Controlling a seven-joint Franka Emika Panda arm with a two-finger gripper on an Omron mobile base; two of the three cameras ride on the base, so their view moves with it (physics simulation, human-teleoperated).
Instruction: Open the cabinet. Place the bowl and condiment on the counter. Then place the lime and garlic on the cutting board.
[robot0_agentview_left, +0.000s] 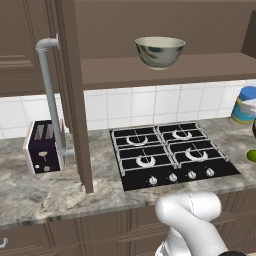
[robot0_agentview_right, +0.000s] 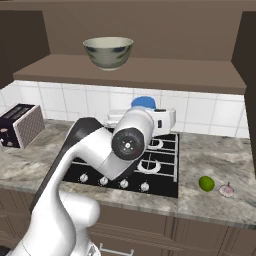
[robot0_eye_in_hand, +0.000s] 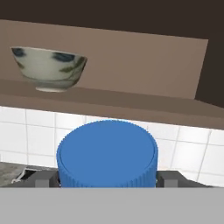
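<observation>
We find the cabinet (robot0_agentview_left: 70, 95) open, its door swung out. The bowl (robot0_agentview_left: 159, 51) sits on the cabinet's shelf, not yet moved. The condiment (robot0_agentview_left: 244, 105) is held in the air above the counter (robot0_agentview_left: 45, 192). In the hand view our gripper (robot0_eye_in_hand: 107, 180) straddles its blue lid, jaws closed, still holding the condiment. The lime (robot0_agentview_right: 206, 183) and garlic (robot0_agentview_right: 227, 190) lie near the counter's front edge, awaiting the cutting board.
</observation>
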